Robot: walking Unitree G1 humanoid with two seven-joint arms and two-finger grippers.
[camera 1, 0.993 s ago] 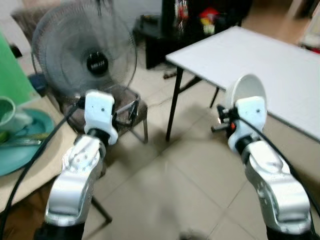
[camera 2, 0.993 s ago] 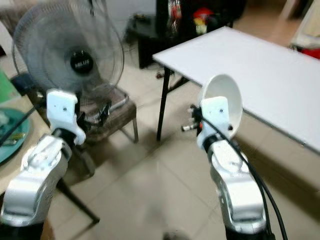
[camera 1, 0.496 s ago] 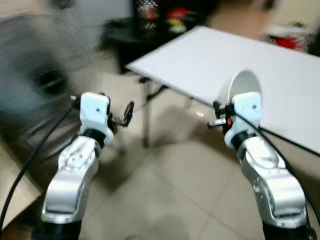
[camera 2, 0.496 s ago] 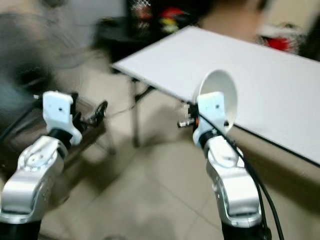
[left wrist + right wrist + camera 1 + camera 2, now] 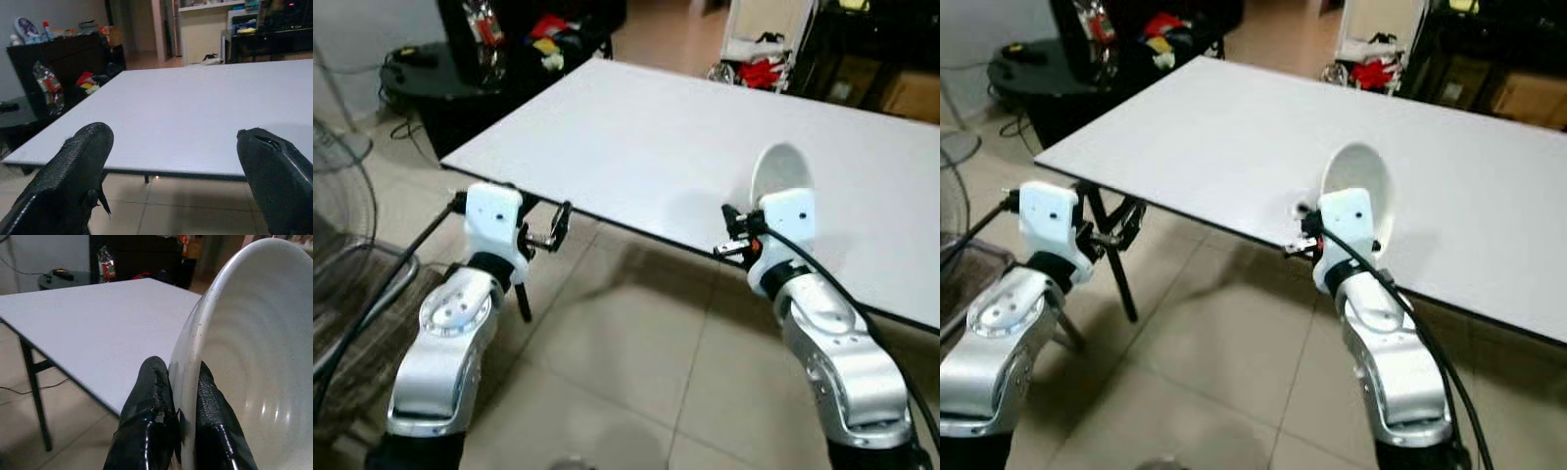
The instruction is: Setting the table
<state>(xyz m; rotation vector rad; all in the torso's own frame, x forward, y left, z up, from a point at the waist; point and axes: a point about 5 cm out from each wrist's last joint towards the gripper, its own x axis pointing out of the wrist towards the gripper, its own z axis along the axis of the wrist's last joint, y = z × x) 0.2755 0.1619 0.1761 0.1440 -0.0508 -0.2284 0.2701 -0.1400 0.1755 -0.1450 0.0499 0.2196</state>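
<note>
1. Right now the right gripper (image 5: 183, 431) is clamped on the rim of a white bowl (image 5: 244, 357): one black finger (image 5: 151, 401) sits outside the wall, the other inside, pinching the edge.
2. Bowl is round, glossy glazed ceramic by the look of it, with faint concentric ridges inside and small highlights. It is held on edge, nearly upright, above the near edge of the table (image 5: 636, 147), opening facing back toward the robot.
3. From the head camera the bowl (image 5: 781, 174) pokes up behind the white wrist housing of the right arm; whether it touches the tabletop can't be told.
4. Table: flat, matte white rectangular top with a thin dark edge band and a thin black metal leg (image 5: 1116, 264) under the near-left corner.
5. Left gripper (image 5: 181, 161) is spread wide with nothing between its fingers. Fingers (image 5: 73, 176) are thick, rounded, rough black rubbery pads. It is level with the table edge, at the corner, pointing across the top.
6. Left arm (image 5: 450, 333) is a silver cast shell with a white wrist block and a black cable along it.
7. Floor (image 5: 626, 362) is large beige tiles, slightly reflective.
8. Left edge: part of a wire fan guard (image 5: 337, 196), round, thin metal mesh.
9. Far end: a dark cabinet (image 5: 58, 58) with colourful clutter on it, and red items (image 5: 766, 70) on the floor beyond the table.
</note>
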